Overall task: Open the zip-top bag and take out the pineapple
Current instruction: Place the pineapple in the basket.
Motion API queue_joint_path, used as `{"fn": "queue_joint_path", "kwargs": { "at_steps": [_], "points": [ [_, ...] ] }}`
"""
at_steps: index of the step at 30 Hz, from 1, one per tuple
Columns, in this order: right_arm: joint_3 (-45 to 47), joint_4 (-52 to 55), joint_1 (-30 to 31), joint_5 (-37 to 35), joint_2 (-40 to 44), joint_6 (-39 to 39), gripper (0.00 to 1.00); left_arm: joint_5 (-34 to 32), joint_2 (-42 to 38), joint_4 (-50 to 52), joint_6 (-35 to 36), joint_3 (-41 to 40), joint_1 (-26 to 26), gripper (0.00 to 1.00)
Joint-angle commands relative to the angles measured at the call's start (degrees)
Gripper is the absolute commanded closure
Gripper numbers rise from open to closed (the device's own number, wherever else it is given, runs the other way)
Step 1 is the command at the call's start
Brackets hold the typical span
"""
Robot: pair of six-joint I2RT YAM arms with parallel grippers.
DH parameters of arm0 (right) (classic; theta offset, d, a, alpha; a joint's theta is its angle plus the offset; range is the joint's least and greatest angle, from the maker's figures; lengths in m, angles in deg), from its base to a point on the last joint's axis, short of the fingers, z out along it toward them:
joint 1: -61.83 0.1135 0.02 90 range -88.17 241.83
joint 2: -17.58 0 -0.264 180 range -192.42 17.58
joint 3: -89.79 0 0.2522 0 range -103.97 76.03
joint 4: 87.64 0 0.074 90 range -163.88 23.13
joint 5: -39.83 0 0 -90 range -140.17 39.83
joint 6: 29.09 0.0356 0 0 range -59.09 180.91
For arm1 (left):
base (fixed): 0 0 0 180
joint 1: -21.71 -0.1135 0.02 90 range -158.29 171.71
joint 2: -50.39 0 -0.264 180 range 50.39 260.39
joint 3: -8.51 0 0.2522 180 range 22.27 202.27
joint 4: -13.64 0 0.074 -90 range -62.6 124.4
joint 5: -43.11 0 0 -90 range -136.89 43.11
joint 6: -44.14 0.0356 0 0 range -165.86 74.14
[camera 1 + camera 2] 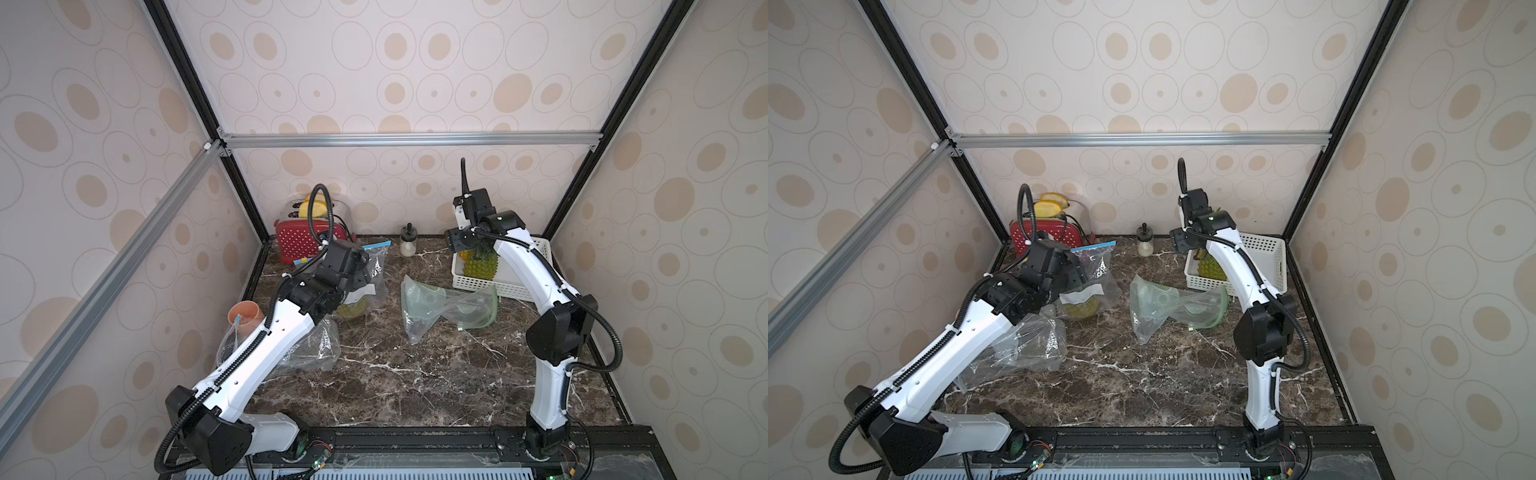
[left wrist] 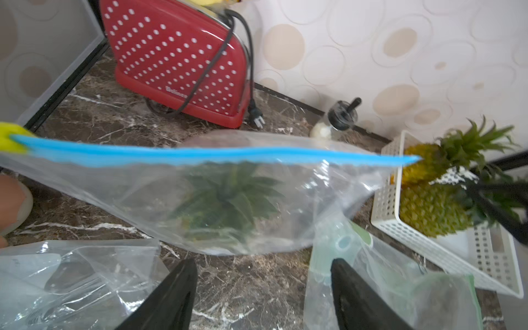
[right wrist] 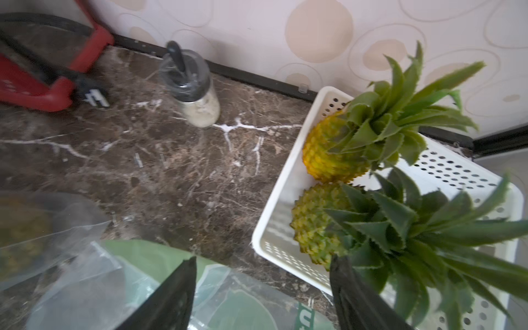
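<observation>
The left end effector (image 2: 264, 265) hangs open and empty before the zip-top bag (image 2: 300, 194), whose blue seal (image 2: 200, 155) runs crosswise to it, the pineapple (image 2: 225, 200) inside, crown toward the seal. The right end effector (image 3: 263, 261), also open and empty, sits well apart by the basket (image 3: 275, 228); the left arm (image 1: 266, 345) is nearer.

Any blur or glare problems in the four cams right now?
Left wrist: the zip-top bag is soft and close to the lens, with glints on its film; the toaster behind is sharper. Right wrist: the jar is smeared, the pineapples crisper. Both top views: sharp, corners darkened.
</observation>
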Motion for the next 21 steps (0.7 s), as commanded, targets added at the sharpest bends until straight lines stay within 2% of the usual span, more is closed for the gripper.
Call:
{"fn": "queue_joint_path", "kwargs": {
  "at_steps": [1, 10, 15, 18, 21],
  "points": [
    [1.0, 0.0, 2.3, 2.8, 6.3, -1.3, 0.23, 5.0, 1.0, 2.2, -2.8, 4.4, -2.7, 0.24],
    [8.3, 0.0, 4.5, 3.5, 13.4, -1.7, 0.24, 6.6, 8.0, 3.8, -8.4, 13.8, -4.2, 0.16],
    [12.5, -0.7, 4.5, 2.5, 16.4, -2.2, 0.24, 4.2, 10.4, 9.6, -10.7, 18.0, -4.4, 0.11],
    [14.4, -1.7, 4.5, 2.7, 17.4, -2.3, 0.24, 3.1, 11.0, 10.5, -13.1, 16.2, -5.0, 0.09],
    [15.5, -2.1, 4.5, 3.1, 17.7, -2.3, 0.24, 5.2, 11.6, 8.0, -16.2, 11.8, -6.8, 0.09]
  ]
}}
